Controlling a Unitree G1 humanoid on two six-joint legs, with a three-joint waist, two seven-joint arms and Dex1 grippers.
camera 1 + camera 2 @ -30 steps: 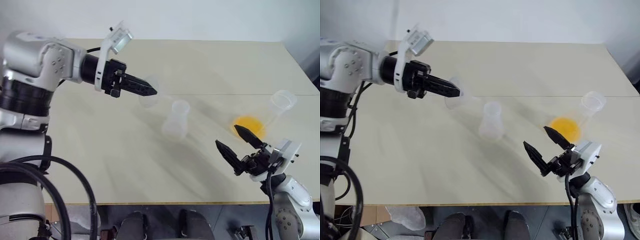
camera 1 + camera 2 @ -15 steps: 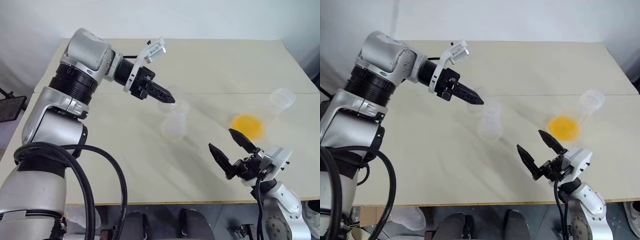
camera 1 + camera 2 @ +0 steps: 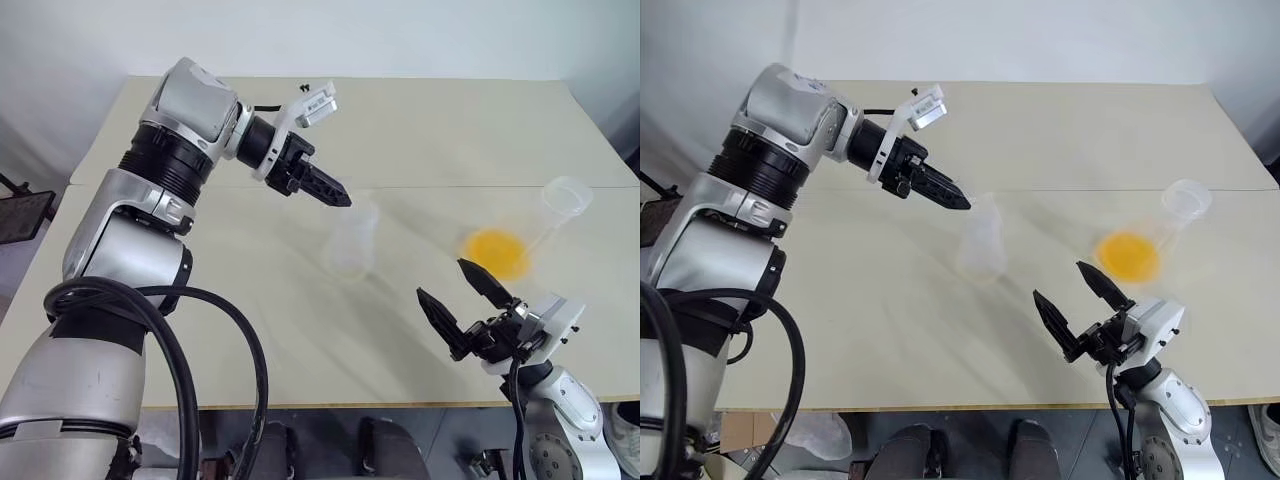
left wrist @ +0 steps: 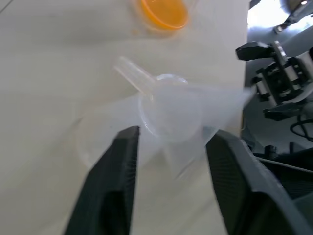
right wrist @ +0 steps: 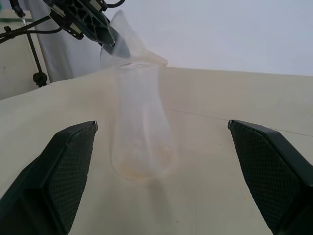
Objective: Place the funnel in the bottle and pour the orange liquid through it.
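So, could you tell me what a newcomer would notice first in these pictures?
Probably the orange liquid, a bright pool in an upright clear flask on the table's right side. Next, the left gripper at mid-table, right by the funnel sitting atop the bottle. The right gripper waits wide open near the front edge.

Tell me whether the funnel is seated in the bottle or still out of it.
Resting at the neck of the bottle, tilted. The funnel leans over the rim beside the left claw; whether its stem is fully in, cannot tell.
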